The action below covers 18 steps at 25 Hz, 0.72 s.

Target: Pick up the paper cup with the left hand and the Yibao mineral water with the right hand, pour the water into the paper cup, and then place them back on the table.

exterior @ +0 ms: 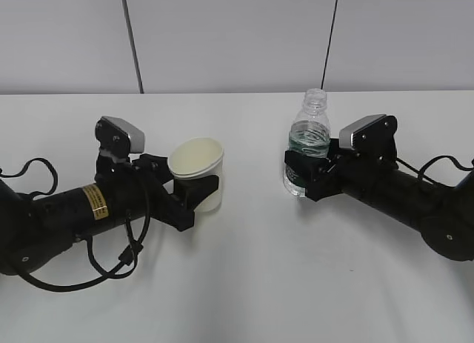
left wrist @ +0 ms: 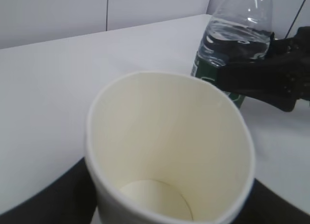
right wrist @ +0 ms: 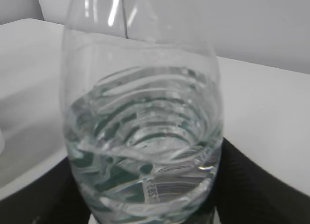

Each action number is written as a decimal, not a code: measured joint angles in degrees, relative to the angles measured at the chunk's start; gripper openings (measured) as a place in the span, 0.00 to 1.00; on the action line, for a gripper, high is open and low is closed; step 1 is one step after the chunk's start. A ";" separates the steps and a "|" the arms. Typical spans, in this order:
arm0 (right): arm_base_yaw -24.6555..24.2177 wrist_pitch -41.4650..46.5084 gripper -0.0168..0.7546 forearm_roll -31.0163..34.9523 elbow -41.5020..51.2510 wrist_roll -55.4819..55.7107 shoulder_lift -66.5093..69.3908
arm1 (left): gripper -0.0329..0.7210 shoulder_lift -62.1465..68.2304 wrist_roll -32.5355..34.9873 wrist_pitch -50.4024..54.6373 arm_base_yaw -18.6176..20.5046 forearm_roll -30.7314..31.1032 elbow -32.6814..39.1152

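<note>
1. The paper cup (exterior: 197, 171) sits mouth-up in the left claw (exterior: 194, 197), tipped slightly back toward its arm, low over the white worktop (exterior: 244, 284); whether its base touches the surface cannot be told
2. The water bottle (exterior: 306, 143), uncapped and upright with its long axis vertical, is clamped at the green label band by the right claw (exterior: 305, 174), to the right of the cup and well apart from it
3. The coming pour likely turns on this gap: the bottle's open neck stands higher than the cup's rim but off to the side, so one or both arms must close the distance before the bottle tips leftward
4. Each arm is nearest its own item; neither reaches across the middle
5. The left wrist view looks down into the cup and shows its inside dry and empty, with the bottle beyond its rim; the exterior view cannot show the cup's floor
6. The right wrist view shows the water filling the lower part of the bottle, and black fingers at either side of it
</note>
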 joint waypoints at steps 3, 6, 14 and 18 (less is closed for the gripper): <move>0.00 0.00 0.65 0.00 0.00 -0.46 0.00 | 0.62 0.00 -0.17 0.00 -0.96 0.00 0.00; 0.00 0.00 0.65 -0.24 0.00 -0.60 0.00 | 0.62 0.00 -0.62 0.00 -1.32 0.06 0.00; 0.00 2.70 0.65 -2.38 -0.09 -0.97 -1.75 | 0.62 0.00 -2.08 0.00 -1.38 1.04 0.00; 0.00 5.59 0.64 -2.76 0.02 -1.07 -3.52 | 0.62 -0.32 -2.78 0.00 -1.38 1.77 0.00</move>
